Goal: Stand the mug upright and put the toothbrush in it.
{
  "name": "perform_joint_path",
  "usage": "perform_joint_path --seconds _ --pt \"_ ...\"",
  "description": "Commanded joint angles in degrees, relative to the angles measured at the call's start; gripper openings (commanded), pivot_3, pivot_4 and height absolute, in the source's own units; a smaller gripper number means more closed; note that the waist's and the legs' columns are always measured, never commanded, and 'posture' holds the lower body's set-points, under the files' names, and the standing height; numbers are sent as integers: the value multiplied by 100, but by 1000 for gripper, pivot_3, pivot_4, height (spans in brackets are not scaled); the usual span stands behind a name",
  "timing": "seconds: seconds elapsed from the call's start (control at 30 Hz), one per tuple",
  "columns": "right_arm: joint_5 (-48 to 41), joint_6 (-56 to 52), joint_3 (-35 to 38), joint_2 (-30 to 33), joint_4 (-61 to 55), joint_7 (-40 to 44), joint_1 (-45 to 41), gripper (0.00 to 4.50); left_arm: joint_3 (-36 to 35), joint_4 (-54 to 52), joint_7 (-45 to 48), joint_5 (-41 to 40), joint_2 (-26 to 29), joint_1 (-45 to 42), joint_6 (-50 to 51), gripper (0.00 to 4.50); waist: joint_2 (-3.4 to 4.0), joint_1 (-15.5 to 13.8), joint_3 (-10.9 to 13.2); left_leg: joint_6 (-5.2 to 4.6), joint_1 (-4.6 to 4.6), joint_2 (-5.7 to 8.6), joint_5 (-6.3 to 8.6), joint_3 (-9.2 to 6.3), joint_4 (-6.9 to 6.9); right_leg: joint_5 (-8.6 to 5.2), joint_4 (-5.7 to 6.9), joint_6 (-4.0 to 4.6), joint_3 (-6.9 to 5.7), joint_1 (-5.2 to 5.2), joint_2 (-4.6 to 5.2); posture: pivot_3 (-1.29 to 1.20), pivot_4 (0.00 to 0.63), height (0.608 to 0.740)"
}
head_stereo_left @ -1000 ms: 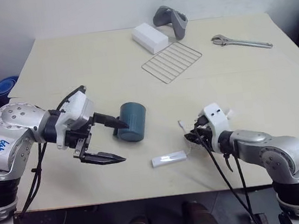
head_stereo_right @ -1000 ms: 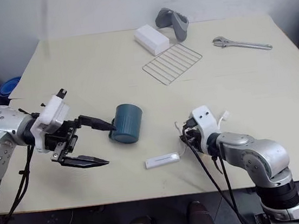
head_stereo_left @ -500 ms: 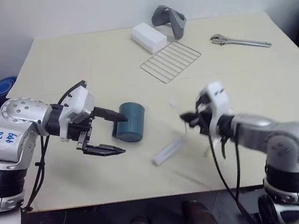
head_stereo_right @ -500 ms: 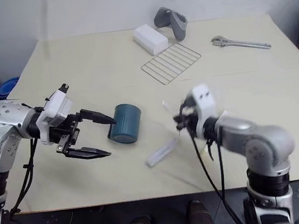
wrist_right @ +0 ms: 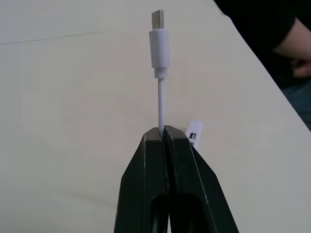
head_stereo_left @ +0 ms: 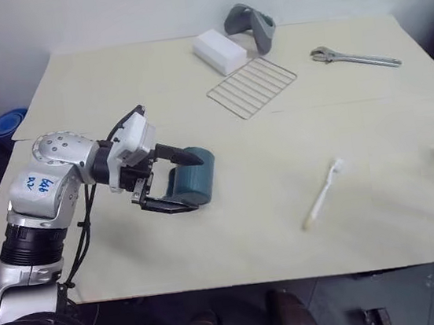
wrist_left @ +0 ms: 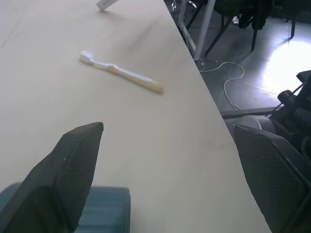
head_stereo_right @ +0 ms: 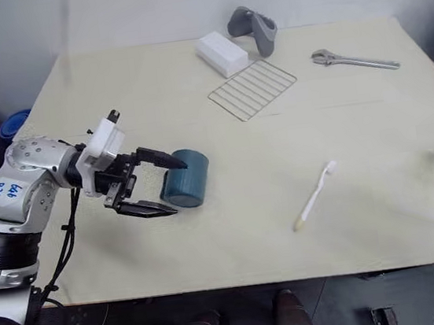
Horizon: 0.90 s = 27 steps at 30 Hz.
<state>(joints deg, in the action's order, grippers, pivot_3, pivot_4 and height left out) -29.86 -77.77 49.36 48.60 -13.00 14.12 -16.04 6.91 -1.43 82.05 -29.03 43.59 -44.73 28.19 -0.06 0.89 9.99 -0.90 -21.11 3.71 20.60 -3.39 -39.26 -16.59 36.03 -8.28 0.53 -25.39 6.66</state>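
The dark teal mug [head_stereo_left: 191, 179] lies on its side on the cream table [head_stereo_left: 113, 88], left of centre. My left gripper [head_stereo_left: 196, 182] is open, one black finger above the mug's side and one at its near side; whether they touch it I cannot tell. In the left wrist view the fingers [wrist_left: 73, 170] stand wide with the mug [wrist_left: 104, 213] low at the left, partly behind one of them. The white toothbrush [head_stereo_left: 322, 195] lies flat to the right of the mug, alone. My right gripper [wrist_right: 163, 130] is shut on the thin white USB cable [wrist_right: 159, 43], whose plug sticks out past the fingertips.
At the back of the table are a wire rack [head_stereo_left: 251, 87], a white box [head_stereo_left: 219, 53], a grey handled tool [head_stereo_left: 250, 28] and a metal wrench [head_stereo_left: 355, 58]. A blue bowl [head_stereo_left: 6, 125] sits off the table's left edge. A person's arm [wrist_right: 294, 43] is beyond the right edge.
My right arm swung far to the right, dragging the white adapter away by its cable and uncovering the toothbrush. My left gripper slid right towards the mug.
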Motion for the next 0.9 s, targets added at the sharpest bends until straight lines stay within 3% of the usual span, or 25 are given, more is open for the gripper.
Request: perform_joint_path --seconds 0.03,0.2,0.47,0.6,0.73,0.83,0.9 --pt "-3 172 41 -533 -133 -31 235 16 -49 -102 -1 -7 -33 -163 -38 4500 0 38 0 7 1 -8 -6 -1 0 9 -1 5 0 1 -6 0 150 740" --pt "134 627 -178 -1087 -2 -26 614 16 -54 -97 -4 -3 -56 -217 -7 4500 8 52 -4 14 1 -10 -14 -3 3 16 -1 10 3 -2 -8 0 150 740" --pt "62 946 -274 -803 -419 319 1009 2486 -204 -196 -169 -49 40 -44 122 4500 9 20 -5 13 -4 -6 -13 -8 4 16 -9 10 -1 -3 -5 0 150 740" --pt "290 1587 -684 32 -1003 926 1479 3775 -728 -320 -856 -147 150 288 482 4500 9 -2 -5 13 -4 -8 -13 -8 5 16 -12 10 0 -4 -7 0 150 740" --pt "-590 1676 -727 743 -1755 2080 1332 3775 -1482 -233 -2004 21 337 740 1066 4500 10 72 -4 12 0 -15 -13 -4 8 16 -8 10 2 -6 -12 0 150 740" --pt "-2334 1442 -775 995 -2573 3112 950 3775 -1586 143 -3056 578 572 936 1686 4500 6 59 -3 20 1 -33 -10 -10 8 16 -9 10 -5 -4 -26 0 150 740" --pt "-3147 1311 -1013 1164 -2832 3256 651 3775 -1469 164 -3584 803 587 909 2140 4500 3 38 -1 20 0 -30 -9 -14 9 16 -12 10 -8 -4 -23 0 150 740"
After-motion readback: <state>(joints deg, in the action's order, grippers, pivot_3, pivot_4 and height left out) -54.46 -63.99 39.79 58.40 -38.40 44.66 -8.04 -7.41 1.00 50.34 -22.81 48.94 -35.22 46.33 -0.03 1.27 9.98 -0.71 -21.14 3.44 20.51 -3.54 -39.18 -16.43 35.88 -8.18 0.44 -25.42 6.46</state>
